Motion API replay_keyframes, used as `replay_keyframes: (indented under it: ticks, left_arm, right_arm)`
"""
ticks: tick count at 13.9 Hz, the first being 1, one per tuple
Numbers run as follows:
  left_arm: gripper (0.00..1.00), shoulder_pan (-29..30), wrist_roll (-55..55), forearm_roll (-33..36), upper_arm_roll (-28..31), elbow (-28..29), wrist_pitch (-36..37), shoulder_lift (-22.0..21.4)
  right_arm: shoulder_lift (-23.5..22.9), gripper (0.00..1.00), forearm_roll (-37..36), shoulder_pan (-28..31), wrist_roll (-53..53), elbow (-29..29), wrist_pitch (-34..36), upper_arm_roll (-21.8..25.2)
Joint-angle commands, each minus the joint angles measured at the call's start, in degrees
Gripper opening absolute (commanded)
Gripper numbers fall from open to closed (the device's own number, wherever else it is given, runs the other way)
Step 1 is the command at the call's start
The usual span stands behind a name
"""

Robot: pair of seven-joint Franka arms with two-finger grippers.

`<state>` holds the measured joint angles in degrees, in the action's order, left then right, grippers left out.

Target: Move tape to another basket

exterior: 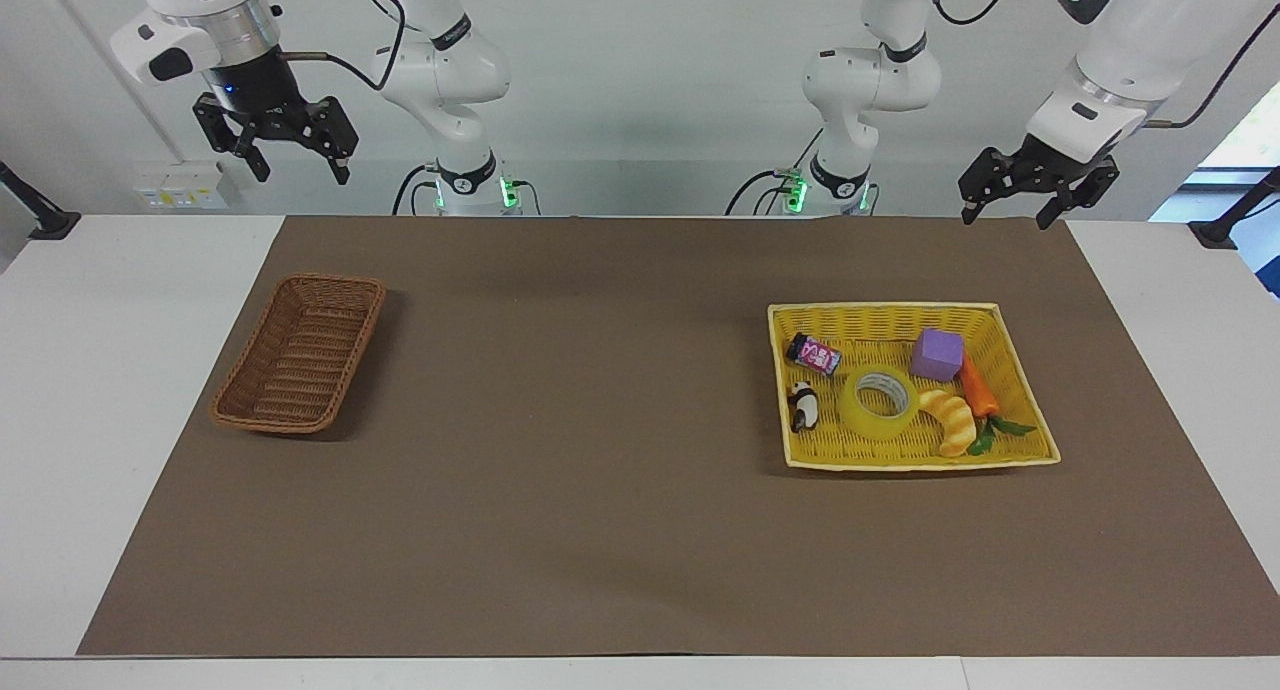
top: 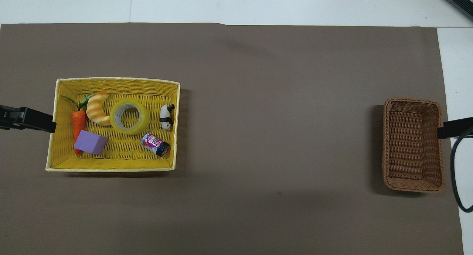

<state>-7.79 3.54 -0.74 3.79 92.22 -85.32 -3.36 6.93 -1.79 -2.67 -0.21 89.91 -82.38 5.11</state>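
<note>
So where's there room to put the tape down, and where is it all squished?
The brown basket holds nothing, so its whole floor is free. The brown mat between it and the yellow basket is bare too. It's crowded around the tape: the croissant touches it, with the panda, can and purple block close by.

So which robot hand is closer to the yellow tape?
The left. The left gripper hangs open in the air at the tape's end of the table, by the yellow basket. The right gripper waits open, raised at the brown basket's end.
</note>
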Motion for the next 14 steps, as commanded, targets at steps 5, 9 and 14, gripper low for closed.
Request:
replay_keyframes:
  ticks: [5, 9, 14]
  left_arm:
    - [1.00, -1.00, -0.03, 1.09, -0.27, 11.39, -12.57, -1.91]
    - [1.00, -0.65, 0.15, 1.09, -0.18, 12.81, -18.02, 3.00]
    - [1.00, -0.12, -2.91, 1.01, -0.01, 16.06, -25.84, 6.43]
  right_arm:
    - [1.07, 1.00, 1.09, 0.38, -0.85, 1.50, -1.38, -0.10]
    - [1.07, 1.00, 1.09, 0.38, -0.94, 1.50, -1.38, -0.10]
    - [1.07, 1.00, 1.09, 0.38, -0.94, 1.50, -1.38, -0.10]
